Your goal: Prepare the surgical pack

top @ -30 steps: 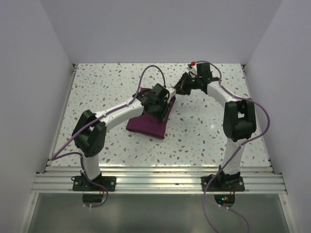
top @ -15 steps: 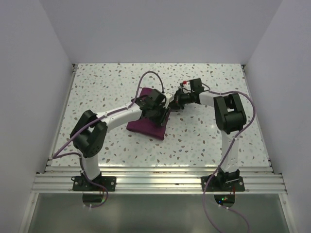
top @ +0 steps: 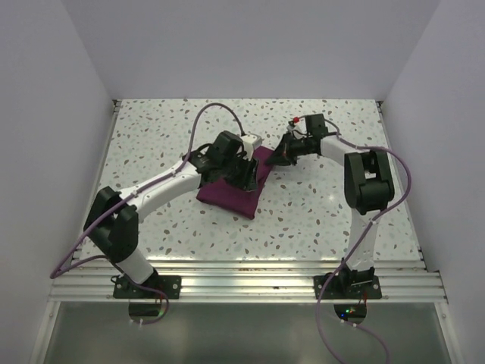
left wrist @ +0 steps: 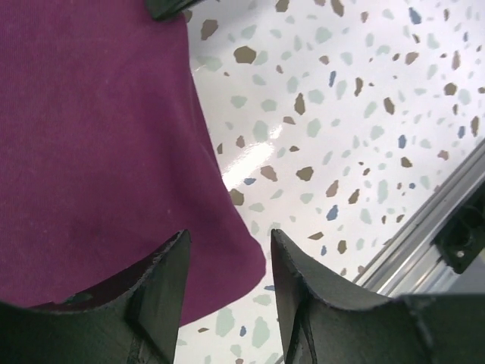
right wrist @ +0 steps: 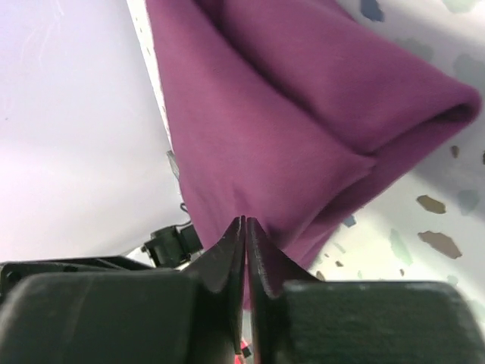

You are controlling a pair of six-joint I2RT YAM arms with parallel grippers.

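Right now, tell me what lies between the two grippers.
In the top view, only the far corner of the surgical pack lies between the left gripper and the right gripper; nothing else sits there.

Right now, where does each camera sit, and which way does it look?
Top external: above and behind, looking down on the table; left arm and right arm show whole.
Left wrist: on the left arm, looking past the open left gripper at the surgical pack corner.
Right wrist: on the right arm, looking past the shut right gripper along the pack's fold.
Shared: all three show the pack.
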